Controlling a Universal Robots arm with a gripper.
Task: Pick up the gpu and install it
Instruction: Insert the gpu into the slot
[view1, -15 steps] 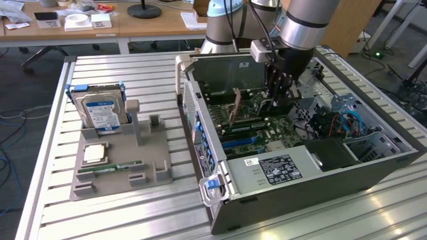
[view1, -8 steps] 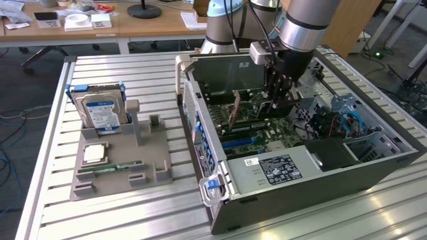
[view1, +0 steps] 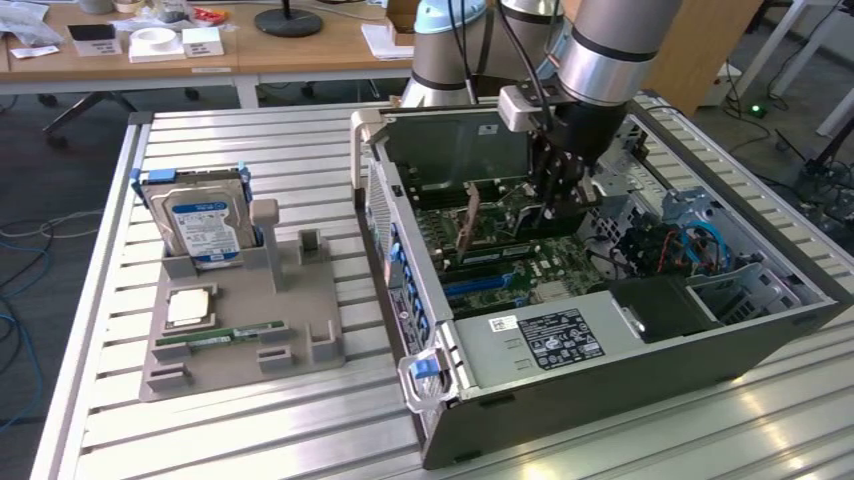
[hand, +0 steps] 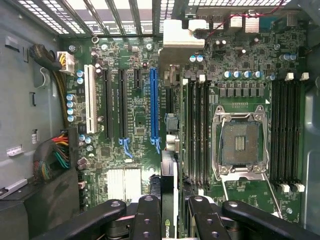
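Observation:
My gripper (view1: 558, 195) reaches down into the open computer case (view1: 400, 250), and it is shut on the gpu (view1: 554, 225), which hangs upright over the motherboard. In the wrist view the gpu (hand: 169, 170) shows edge-on as a thin dark card between the black fingers (hand: 148, 212), with its silver bracket (hand: 182, 32) at the far end. The card runs parallel to the long blue slot (hand: 154, 107) and lies just beside it, on the side toward the memory slots. Whether its edge touches the board I cannot tell.
A grey holder (view1: 240, 330) on the slatted table carries a hard drive (view1: 200, 215), a RAM stick (view1: 220, 335) and a processor chip (view1: 187, 308). Inside the case are the empty CPU socket (hand: 239, 142), a coloured cable bundle (hand: 55, 155) and the power supply (view1: 561, 340).

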